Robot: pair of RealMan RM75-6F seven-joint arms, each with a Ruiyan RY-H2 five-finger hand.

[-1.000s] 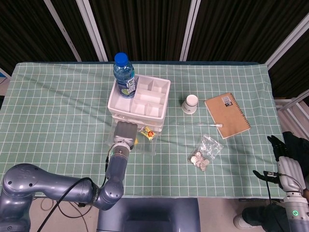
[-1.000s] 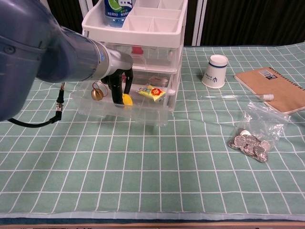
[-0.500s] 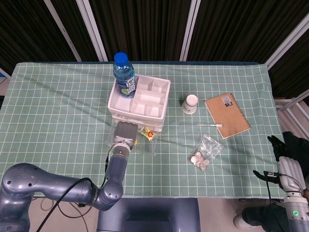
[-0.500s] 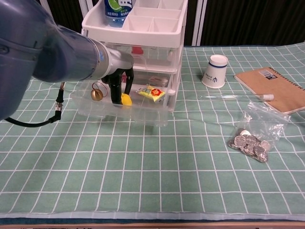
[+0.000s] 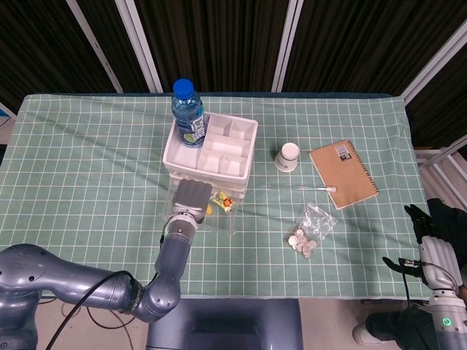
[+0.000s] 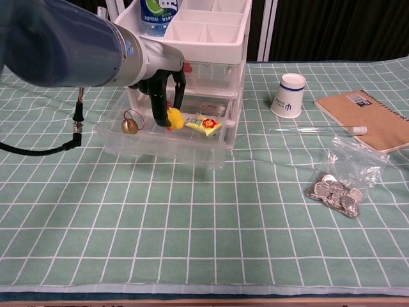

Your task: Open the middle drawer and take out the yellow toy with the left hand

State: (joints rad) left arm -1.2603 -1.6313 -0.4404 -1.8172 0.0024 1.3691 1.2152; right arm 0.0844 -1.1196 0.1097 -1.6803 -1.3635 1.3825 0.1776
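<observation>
Compared with half a second ago, our left hand [image 6: 163, 89] has come up: before, its fingers reached down to the floor of the drawer [image 6: 160, 144] with the toy [image 6: 173, 118] at their tips, and now the toy hangs higher, above the drawer floor. The drawer stays pulled out as before.

The toy is at the tips of the dark fingers [image 6: 158, 105], pinched between them, just over the open drawer and in front of the cabinet [image 6: 211, 48]. It is beside the yellow packet [image 6: 204, 124] and to the right of the small bell [image 6: 130, 125], both lying in the drawer. In the head view the hand [image 5: 191, 200] covers most of the toy [image 5: 209, 210].

Our right hand [image 5: 435, 251] is at the lower right, well apart from the table [image 5: 87, 168], holding nothing, fingers a little spread.
</observation>
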